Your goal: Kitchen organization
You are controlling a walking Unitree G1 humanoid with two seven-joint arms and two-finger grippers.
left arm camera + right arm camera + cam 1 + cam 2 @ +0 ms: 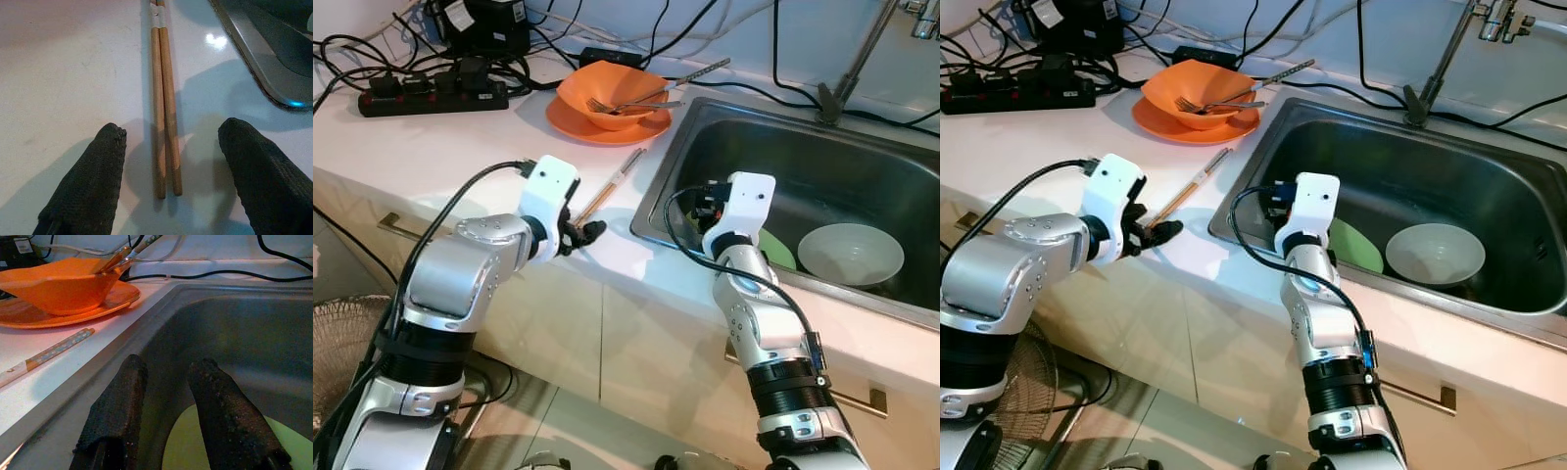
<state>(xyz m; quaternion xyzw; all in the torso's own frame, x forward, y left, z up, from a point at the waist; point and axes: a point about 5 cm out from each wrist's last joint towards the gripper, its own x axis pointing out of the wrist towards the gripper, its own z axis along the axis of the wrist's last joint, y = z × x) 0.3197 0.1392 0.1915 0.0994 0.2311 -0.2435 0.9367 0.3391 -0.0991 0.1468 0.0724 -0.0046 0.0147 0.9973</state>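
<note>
A steel sink (685,147) fills the right of the eye views, the right gripper (168,382) parted inside above a green plate (195,450). Centre-left, the left gripper (171,152), spread, straddles chopsticks (164,98); the wrist view shows no contact.

Head stereo looks down at counter (431,147) and sink (822,176); wrist cams sit close, probably sharing the chopsticks (164,107).

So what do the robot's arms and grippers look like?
Both arms are silver metal with black ribbed bands near the base, and each ends in a white boxy wrist block with a black cable looping into it. The left gripper and right gripper each have two long black fingers with a rough, knit-like texture.
</note>
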